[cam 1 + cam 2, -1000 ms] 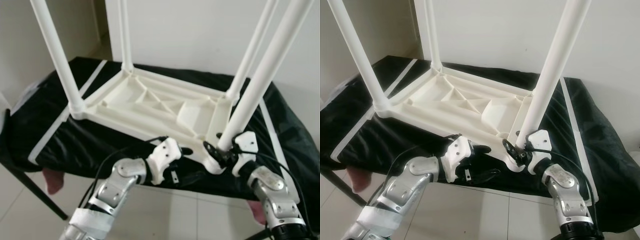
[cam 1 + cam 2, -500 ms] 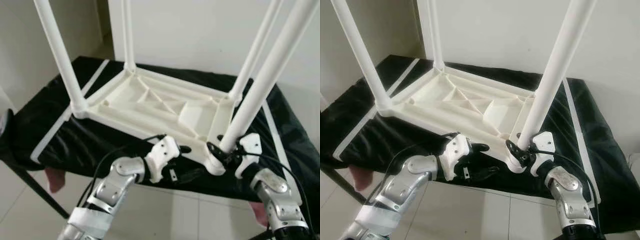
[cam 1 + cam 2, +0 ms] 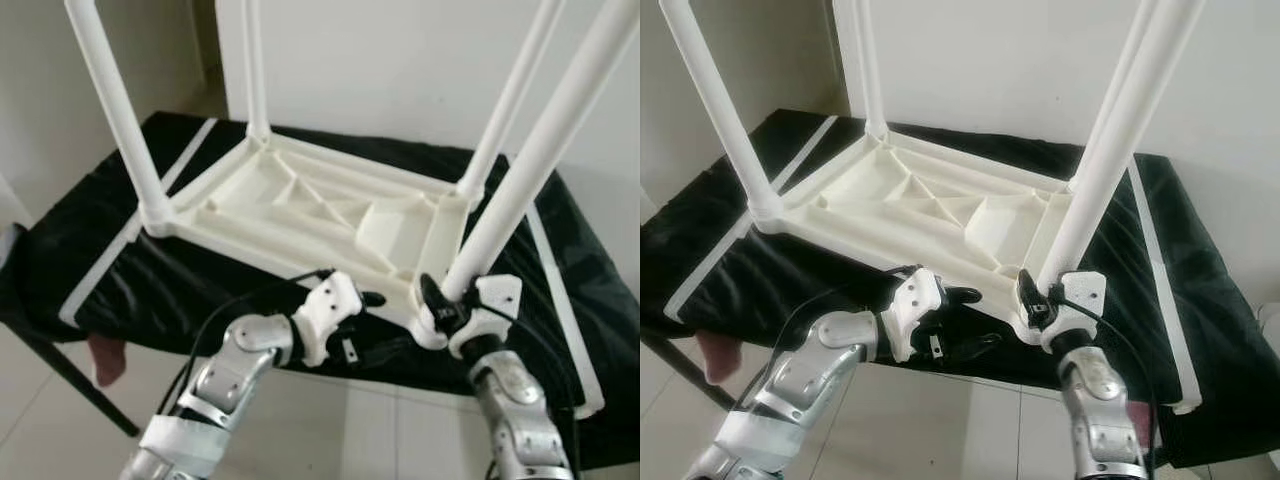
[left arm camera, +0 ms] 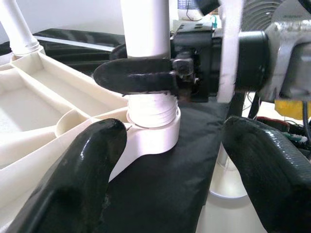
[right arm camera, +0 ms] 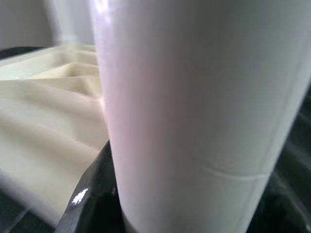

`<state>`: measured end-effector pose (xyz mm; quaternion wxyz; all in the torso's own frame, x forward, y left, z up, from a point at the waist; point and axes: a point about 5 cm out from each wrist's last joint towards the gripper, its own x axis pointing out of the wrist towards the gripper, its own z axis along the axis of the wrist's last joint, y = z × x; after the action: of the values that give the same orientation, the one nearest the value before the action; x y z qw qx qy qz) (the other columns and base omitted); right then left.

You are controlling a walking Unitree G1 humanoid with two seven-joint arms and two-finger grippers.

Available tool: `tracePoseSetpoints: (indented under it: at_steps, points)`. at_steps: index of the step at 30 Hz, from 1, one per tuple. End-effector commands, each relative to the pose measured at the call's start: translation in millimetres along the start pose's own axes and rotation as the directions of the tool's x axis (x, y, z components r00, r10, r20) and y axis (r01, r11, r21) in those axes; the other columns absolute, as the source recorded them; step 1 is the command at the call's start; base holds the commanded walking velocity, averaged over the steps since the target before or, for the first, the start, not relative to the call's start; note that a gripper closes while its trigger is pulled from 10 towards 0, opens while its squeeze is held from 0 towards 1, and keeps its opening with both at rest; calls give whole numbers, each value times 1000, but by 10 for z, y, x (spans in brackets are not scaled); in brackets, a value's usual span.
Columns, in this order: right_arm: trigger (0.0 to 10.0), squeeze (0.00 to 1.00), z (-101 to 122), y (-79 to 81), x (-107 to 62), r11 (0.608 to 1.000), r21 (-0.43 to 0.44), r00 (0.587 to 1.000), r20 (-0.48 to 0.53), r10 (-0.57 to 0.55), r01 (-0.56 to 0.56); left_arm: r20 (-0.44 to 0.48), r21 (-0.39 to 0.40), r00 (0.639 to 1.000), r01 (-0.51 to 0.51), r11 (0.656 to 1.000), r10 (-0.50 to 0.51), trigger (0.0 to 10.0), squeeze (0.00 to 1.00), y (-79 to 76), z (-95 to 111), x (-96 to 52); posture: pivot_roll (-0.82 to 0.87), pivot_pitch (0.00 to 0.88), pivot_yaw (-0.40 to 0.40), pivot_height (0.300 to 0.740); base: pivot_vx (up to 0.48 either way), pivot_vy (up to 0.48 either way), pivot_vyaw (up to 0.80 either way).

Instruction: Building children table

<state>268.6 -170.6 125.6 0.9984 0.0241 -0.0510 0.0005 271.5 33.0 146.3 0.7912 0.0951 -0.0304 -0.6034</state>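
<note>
White plastic children's table (image 3: 320,205) lying upside down on a work table draped in a black cover (image 3: 120,270) with pale tape strips. Ribbed, boxed underside facing up; round legs rising from the four corner sockets, smooth and glossy, all one creamy white.

Near-right leg (image 3: 520,190) standing in its corner socket (image 4: 153,136) at the front edge of the children's table, thread ridges visible just above the socket collar. Right gripper (image 3: 440,305) clamped around the base of that leg, one black finger (image 4: 138,77) lying across the tube right above the threads. Left gripper (image 4: 170,160) spread wide, closed on nothing, hovering just beside the same socket on the side towards the front-left leg (image 3: 115,110).

Probably light and stiff: hollow moulded plastic, unlikely to bend or break under the grip, yet slippery on the polished tube. Best purchase low on the leg, close to the socket, where a twist meets least leverage and the leg wobbles least. Upper part of the leg a poor hold, likely to rock the whole frame. Frame itself likely to slide on the smooth cover unless steadied at the corner by the free gripper.
</note>
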Motion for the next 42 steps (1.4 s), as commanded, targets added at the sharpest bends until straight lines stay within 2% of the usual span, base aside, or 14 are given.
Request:
tracePoseSetpoints:
  at_steps: [1,4,6,10,19,20,21,22,27,33,37,39,40,42]
  points:
    - [10000,0,-23,-79,-8,996,6,996,-23,-90,90,-9,-7,1000,-14,1000,13,10000,0,18,-9,0,-28,0,-21,740,0,0,0]
    - [10000,0,-114,-25,-40,964,34,963,-70,-261,264,-9,-7,1000,-14,1000,14,10000,0,-3,-11,-11,-12,0,-29,740,0,0,0]
    - [10000,0,-128,21,-54,958,49,957,-78,-279,284,-9,-9,1000,-13,1000,13,10000,0,-17,-14,-19,-11,0,-31,740,0,0,0]
    - [10000,0,-117,70,-67,958,59,958,-75,-276,281,-13,-14,1000,-10,1000,10,10000,0,-32,-26,-30,-14,0,-30,740,0,0,0]
    - [10000,0,-82,34,-98,957,41,956,-78,-283,287,-16,-16,1000,-6,1000,6,10000,0,-51,-32,-28,-19,0,-32,740,0,0,0]
    - [10000,47,-73,28,-95,960,29,958,-72,-277,280,-15,-18,1000,-4,1000,4,10000,0,-61,-32,-23,-20,0,-30,740,0,0,0]
    - [10000,47,-73,28,-95,960,29,958,-72,-277,280,-15,-18,1000,-4,1000,4,10000,0,-61,-32,-23,-20,0,-30,740,0,0,0]
    - [10000,1000,-63,17,-92,962,16,960,-64,-272,273,-15,-17,1000,-2,1000,2,10000,0,-69,-34,-22,-20,0,-28,740,0,0,0]
    - [10000,1000,-35,0,-94,968,13,967,-50,-249,250,-16,-19,1000,1,1000,-1,10000,0,-82,-34,-25,-18,0,-28,740,0,0,0]
    - [10000,1000,45,-50,-142,990,15,990,-15,-141,141,-15,-20,1000,-3,1000,2,10000,0,-86,-30,-24,-24,0,-31,740,0,0,0]
    - [10000,1000,66,-136,-160,1000,-12,1000,-21,-3,3,-13,-26,1000,1,1000,-2,10000,0,-96,-33,-8,-35,0,-27,740,0,0,0]
    - [10000,1000,66,-136,-160,1000,-12,1000,-21,-3,3,-13,-26,1000,1,1000,-2,10000,0,-96,-33,-8,-35,0,-27,740,0,0,0]
    - [10000,867,78,-171,-150,999,-24,999,-21,43,-44,-13,-27,1000,4,1000,-4,10000,0,-98,-34,-4,-36,0,-27,740,0,0,0]
    - [10000,867,78,-171,-150,999,-24,999,-21,43,-44,-13,-27,1000,4,1000,-4,10000,0,-98,-34,-4,-36,0,-27,740,0,0,0]
